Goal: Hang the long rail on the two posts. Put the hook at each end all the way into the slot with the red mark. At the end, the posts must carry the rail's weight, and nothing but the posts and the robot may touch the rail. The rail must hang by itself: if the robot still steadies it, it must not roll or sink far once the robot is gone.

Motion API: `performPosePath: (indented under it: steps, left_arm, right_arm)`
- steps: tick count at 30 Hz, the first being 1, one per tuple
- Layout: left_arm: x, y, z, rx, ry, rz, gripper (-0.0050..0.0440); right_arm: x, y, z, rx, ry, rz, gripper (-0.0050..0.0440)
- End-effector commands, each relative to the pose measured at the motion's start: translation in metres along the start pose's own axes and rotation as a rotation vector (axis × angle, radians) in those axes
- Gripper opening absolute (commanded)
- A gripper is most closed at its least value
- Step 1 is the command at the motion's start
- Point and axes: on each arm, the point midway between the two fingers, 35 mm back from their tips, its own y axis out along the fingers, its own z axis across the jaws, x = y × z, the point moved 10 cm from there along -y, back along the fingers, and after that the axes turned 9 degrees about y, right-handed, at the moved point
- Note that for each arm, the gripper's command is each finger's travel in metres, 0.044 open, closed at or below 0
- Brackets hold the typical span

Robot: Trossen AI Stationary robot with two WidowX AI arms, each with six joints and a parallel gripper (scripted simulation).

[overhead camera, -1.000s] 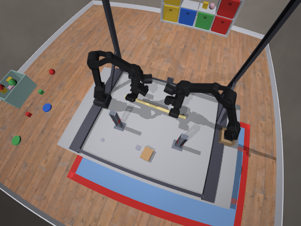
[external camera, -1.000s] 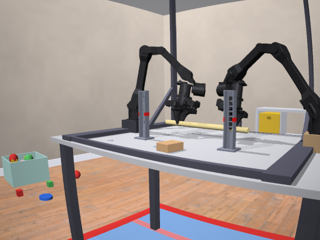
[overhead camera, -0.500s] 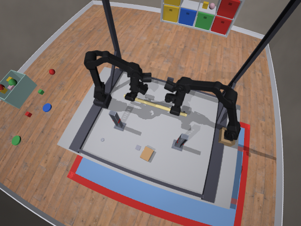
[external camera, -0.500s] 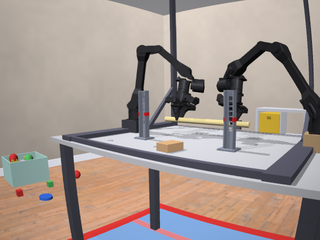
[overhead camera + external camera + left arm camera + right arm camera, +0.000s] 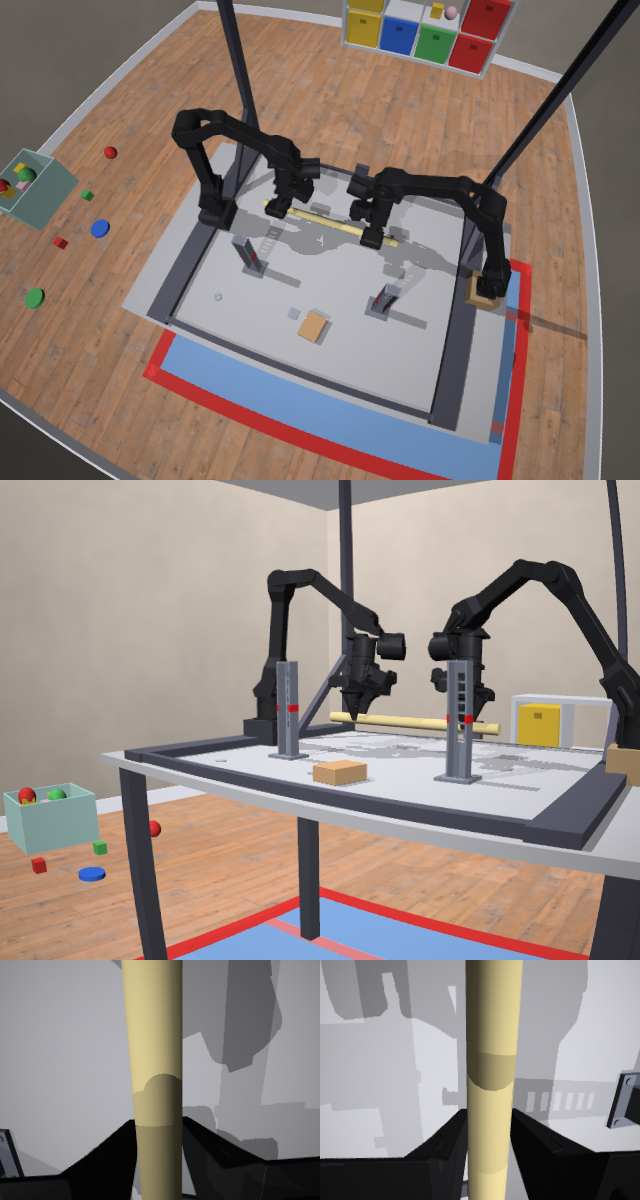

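Note:
The long pale yellow rail [image 5: 330,223] [image 5: 408,721] [image 5: 154,1025] [image 5: 492,1010] is held above the table, behind both posts and clear of them. My left gripper [image 5: 371,241] [image 5: 158,1125], on the picture-right arm in the top view, is shut on it near one end. My right gripper [image 5: 276,210] [image 5: 354,716] [image 5: 487,1115], picture-left, is shut on it near the other. The picture-left post [image 5: 245,252] [image 5: 286,738] and picture-right post [image 5: 388,292] [image 5: 458,753] stand upright with red marks. The rail's end hooks cannot be made out.
A tan block [image 5: 312,326] [image 5: 339,772] lies in front, between the posts. A small grey square [image 5: 293,313] lies beside it, and a small ring [image 5: 218,294] lies at front left. A dark raised frame [image 5: 299,365] [image 5: 320,796] edges the table.

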Motion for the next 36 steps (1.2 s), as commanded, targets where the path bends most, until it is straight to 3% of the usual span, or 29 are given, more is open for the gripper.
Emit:
performPosePath:
  steps: [1, 13, 20, 24, 36]
  left_arm:
    - [-0.003, -0.015, 0.013, -0.081, -0.002, -0.058, -0.005]
    - [-0.009, -0.007, 0.047, -0.361, 0.004, -0.105, -0.005]
    - [-0.011, -0.002, 0.059, -0.465, 0.006, -0.121, -0.005]
    - [-0.012, 0.001, 0.064, -0.511, 0.007, -0.129, -0.005]
    - [-0.012, 0.001, 0.064, -0.511, 0.007, -0.129, -0.005]
  right_arm:
    - [0.002, -0.005, -0.012, 0.093, 0.0, -0.006, -0.005]
    - [0.008, 0.004, -0.048, 0.372, -0.007, 0.039, -0.005]
    - [0.01, 0.009, -0.06, 0.476, -0.009, 0.055, -0.005]
    - [0.011, 0.012, -0.066, 0.522, -0.01, 0.062, -0.005]
    - [0.011, 0.012, -0.066, 0.522, -0.01, 0.062, -0.005]
